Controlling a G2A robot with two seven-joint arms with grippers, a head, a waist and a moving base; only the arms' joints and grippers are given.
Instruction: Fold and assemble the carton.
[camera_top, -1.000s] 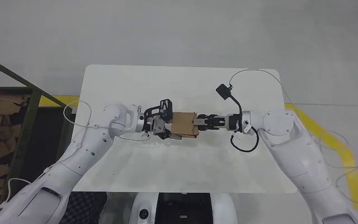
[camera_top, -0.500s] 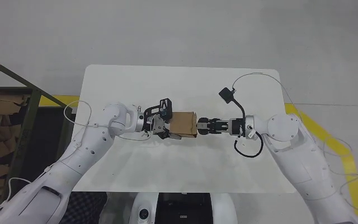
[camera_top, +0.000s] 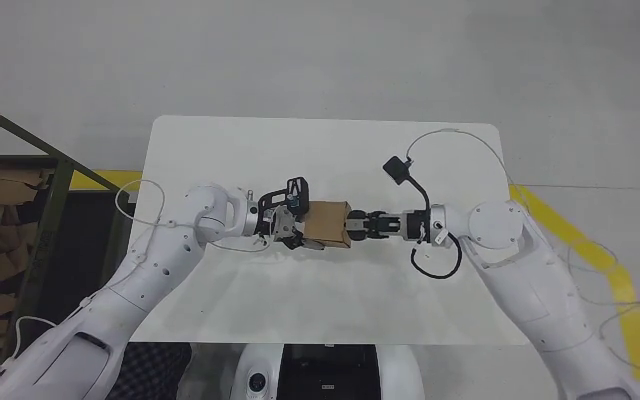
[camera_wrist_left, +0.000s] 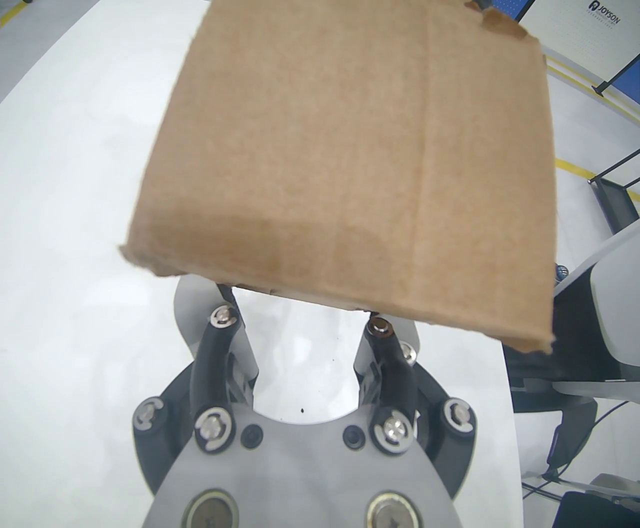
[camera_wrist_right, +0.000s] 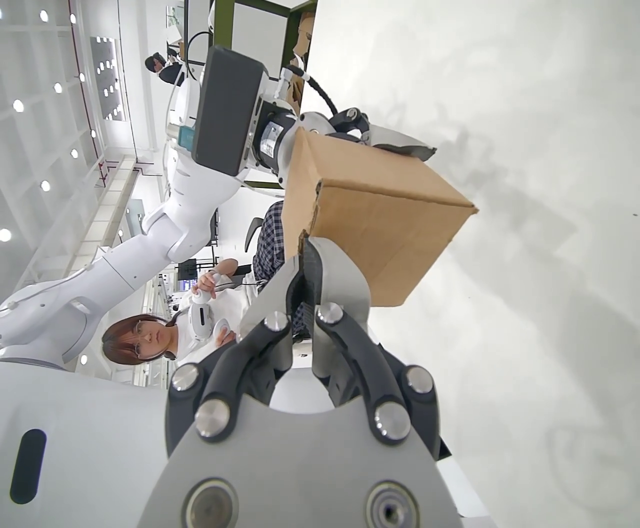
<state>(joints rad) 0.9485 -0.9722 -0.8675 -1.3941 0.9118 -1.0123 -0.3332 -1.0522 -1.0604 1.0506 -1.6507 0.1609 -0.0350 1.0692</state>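
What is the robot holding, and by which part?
The carton: the right pincer pinches its end edge; whether the left pincer grips cannot be told.

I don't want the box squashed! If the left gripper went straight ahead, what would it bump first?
Most likely the carton. The left gripper points at its near end with nothing between; its tips are hidden behind the cardboard, so it may already touch.

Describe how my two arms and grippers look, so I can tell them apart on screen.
Both are glossy white, rounded shells. The left arm carries a large black box at its wrist; the right arm has a small black box on a curling black cable. The left gripper and right gripper match: grey metal plate, black links, silver screws.
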